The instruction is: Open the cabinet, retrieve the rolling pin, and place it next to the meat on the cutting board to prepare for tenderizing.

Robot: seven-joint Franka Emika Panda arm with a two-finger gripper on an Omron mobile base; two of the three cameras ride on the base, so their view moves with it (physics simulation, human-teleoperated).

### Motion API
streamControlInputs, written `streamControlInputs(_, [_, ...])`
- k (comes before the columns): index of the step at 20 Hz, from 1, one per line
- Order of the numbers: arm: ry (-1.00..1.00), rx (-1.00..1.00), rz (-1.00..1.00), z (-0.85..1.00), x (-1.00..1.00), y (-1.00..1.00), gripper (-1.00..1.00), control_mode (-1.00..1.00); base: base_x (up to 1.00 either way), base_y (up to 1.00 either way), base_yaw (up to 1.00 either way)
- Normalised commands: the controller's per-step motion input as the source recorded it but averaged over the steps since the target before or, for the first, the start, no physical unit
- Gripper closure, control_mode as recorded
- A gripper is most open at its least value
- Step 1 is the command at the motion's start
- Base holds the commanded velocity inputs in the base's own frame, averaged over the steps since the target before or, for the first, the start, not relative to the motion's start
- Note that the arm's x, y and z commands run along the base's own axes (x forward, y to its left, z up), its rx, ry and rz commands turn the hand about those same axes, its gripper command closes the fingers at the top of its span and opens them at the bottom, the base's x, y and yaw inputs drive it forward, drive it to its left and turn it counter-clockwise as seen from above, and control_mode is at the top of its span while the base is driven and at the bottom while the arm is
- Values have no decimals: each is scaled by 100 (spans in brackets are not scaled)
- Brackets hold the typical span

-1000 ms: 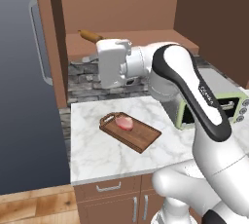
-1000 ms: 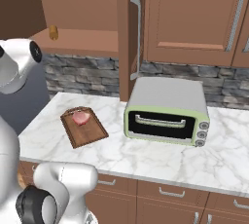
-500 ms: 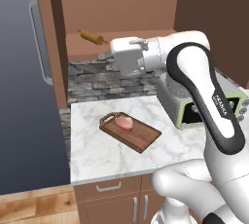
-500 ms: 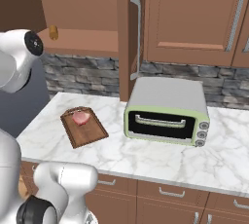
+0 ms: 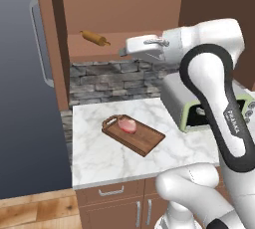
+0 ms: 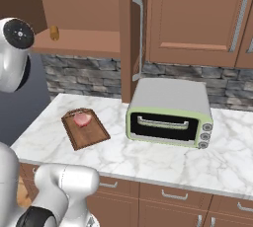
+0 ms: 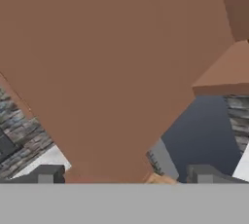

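Observation:
The cabinet (image 5: 124, 4) stands open, its doors swung out to either side. The tan rolling pin (image 5: 94, 38) lies on the cabinet's lower shelf at the left; its end (image 6: 54, 33) also shows from the other side. My gripper (image 5: 122, 52) hovers just in front of that shelf edge, right of the pin and apart from it, pointing left. It is open, with its fingertips (image 7: 46, 173) wide apart and nothing between them. Below on the counter, the pink meat (image 5: 127, 125) rests on the dark cutting board (image 5: 144, 141), seen again as meat (image 6: 82, 119) and board (image 6: 94, 134).
A pale green toaster oven (image 6: 170, 112) stands on the marble counter (image 6: 163, 162) right of the board. The open right cabinet door (image 6: 126, 28) with its silver handle (image 6: 140, 38) juts out above it. A dark grey tall panel (image 5: 20, 103) bounds the counter's left end.
The hand has risen and swung right, from low in front of the stone backsplash to shelf height. The arm's elbow sank as the hand rose. The gripper stayed open.

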Motion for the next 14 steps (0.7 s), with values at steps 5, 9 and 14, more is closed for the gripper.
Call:
streamControlInputs(5, [-19,-16,-14,4,18,-39,-100,-100,0,0,0])
streamControlInputs(9, [-15,-17,-12,5,34,-30,-100,-100,0,0,0])
streamControlInputs(14, [-4,-17,-12,8,46,-11,-100,-100,0,0,0])
